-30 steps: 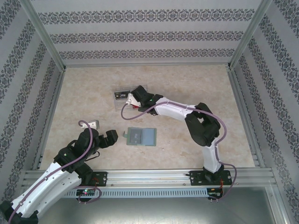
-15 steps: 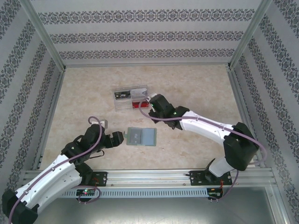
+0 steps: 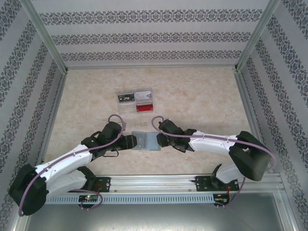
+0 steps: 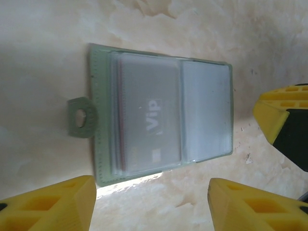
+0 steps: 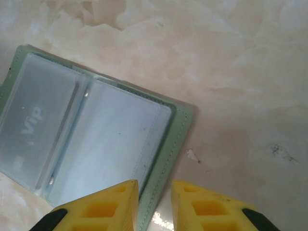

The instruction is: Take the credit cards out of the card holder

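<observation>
Centre of the top view: card holder (image 3: 145,141) lying open and flat on the table (image 3: 202,91), flanked by left gripper (image 3: 129,142) and right gripper (image 3: 160,139). Left wrist view: a "Vip" credit card (image 4: 149,120) sits in the holder's left pocket; left fingers (image 4: 48,204) stand wide apart, empty. Right wrist view: right fingers (image 5: 113,204) stand narrowly apart at the holder's lower edge, clamping nothing.

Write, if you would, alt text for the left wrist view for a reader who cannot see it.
An open grey-green card holder lies flat on the marbled table, with a card marked Vip behind one clear pocket and a small round tab on one edge. The left end effector has its two yellow fingers wide apart in the foreground.
</observation>
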Controlling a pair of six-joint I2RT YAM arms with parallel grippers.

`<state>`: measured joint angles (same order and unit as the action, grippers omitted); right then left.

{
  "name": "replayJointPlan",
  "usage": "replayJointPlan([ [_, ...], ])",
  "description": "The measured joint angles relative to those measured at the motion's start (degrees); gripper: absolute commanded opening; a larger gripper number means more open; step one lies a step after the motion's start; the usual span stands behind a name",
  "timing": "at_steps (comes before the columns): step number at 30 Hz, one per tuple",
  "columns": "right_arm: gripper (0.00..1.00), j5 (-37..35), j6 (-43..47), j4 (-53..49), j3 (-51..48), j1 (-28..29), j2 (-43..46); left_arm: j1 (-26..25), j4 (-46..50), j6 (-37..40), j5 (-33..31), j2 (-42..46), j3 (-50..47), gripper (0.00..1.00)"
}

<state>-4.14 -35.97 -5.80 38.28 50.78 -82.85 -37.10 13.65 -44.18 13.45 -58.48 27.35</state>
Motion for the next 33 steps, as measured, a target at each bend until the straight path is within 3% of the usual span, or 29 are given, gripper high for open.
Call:
replayJointPlan([
  [14,0.25,0.6,-4.8,5.2,-4.1,0.0,-0.1,-1.6,-5.6,0.0,-0.2,-13.6,4.2,0.57],
  [33,0.24,2.1,-6.0,7.8,-4.1,0.1,-2.5,-1.6,-7.1,0.4,-0.1,-19.2,5.1,0.57],
])
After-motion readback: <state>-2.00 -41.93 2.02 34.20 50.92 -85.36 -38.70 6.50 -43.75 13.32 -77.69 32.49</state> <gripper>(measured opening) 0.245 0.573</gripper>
